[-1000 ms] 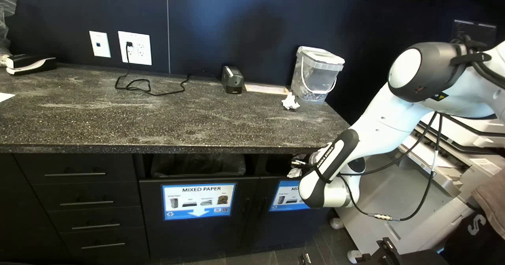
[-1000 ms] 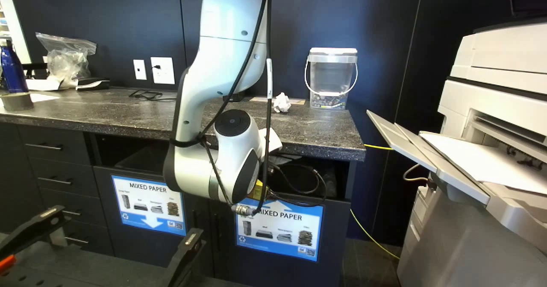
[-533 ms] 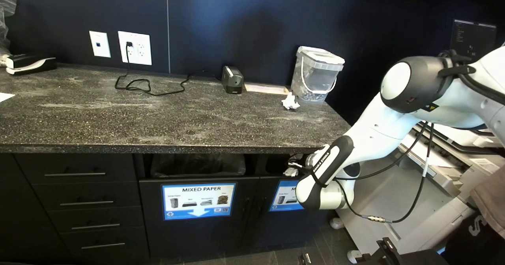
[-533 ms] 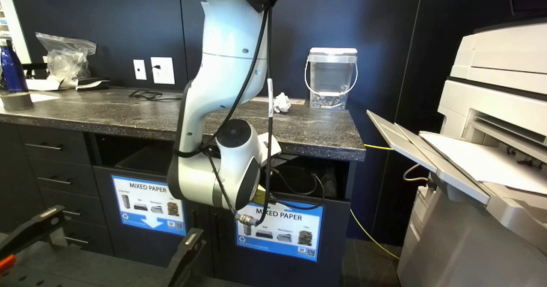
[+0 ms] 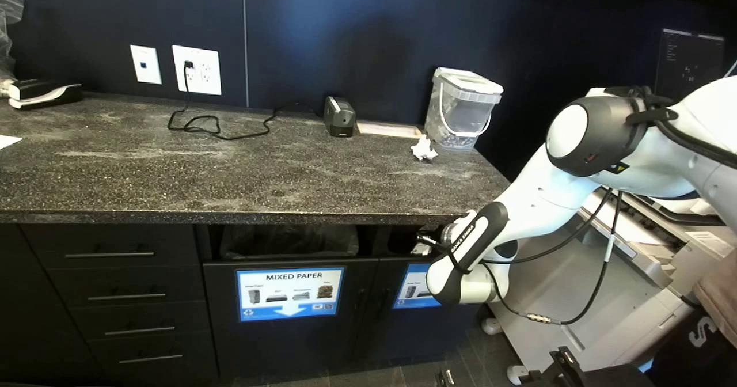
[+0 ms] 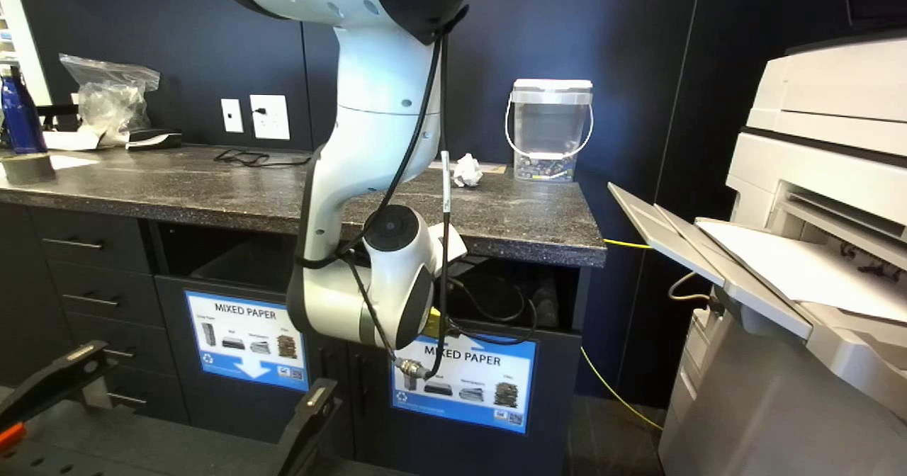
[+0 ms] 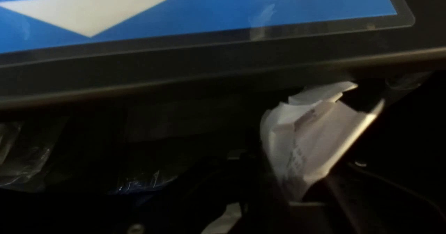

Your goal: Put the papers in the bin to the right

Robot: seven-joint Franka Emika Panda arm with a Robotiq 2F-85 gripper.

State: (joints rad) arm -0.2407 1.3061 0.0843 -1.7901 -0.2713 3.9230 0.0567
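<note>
The paper (image 7: 310, 140) has its long axis on the 7-to-1 o'clock line of the wrist view. The flared end points to 1 o'clock; the narrow end points to 7 o'clock, at the pincer (image 7: 296, 192). The pincer is largely in shadow: whether it is apart or clamped on the paper cannot be told. In an exterior view, the paper shows at the mouth of the bin (image 5: 397, 260); its depth cannot be judged. The wad (image 6: 467, 171) sits on the counter (image 6: 538, 214) at 8 o'clock from the tub (image 6: 551, 125), peak toward 12 o'clock.
</note>
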